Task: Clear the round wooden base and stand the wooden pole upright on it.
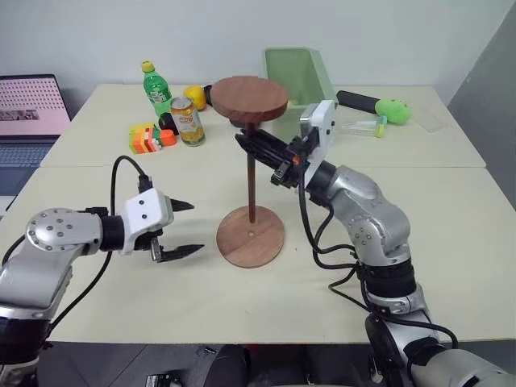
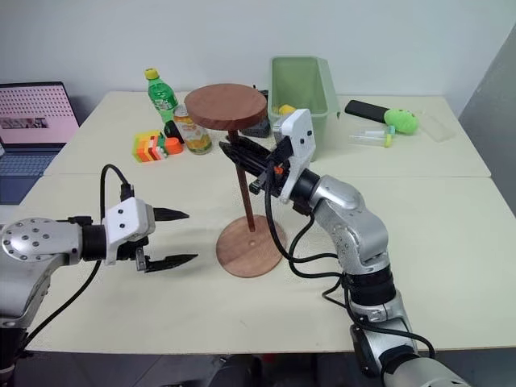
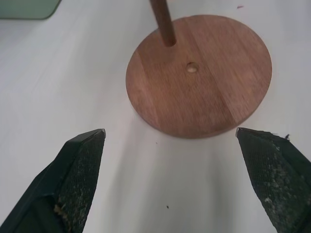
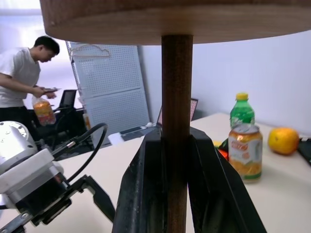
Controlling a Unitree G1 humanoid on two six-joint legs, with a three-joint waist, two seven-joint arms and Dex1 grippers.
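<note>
The round wooden base lies flat on the near table, its centre hole bare. Over it the wooden pole stands roughly upright with its fixed disc on top. The pole's lower end sits just beside the hole; I cannot tell whether it touches the base. My right gripper is shut on the pole just under the disc, fingers on both sides. My left gripper hangs open and empty left of the base, pointing at it.
At the back of the table stand a green bin, a green bottle, a can, an orange fruit and a colourful block. A laptop sits far left. A person stands in the room behind.
</note>
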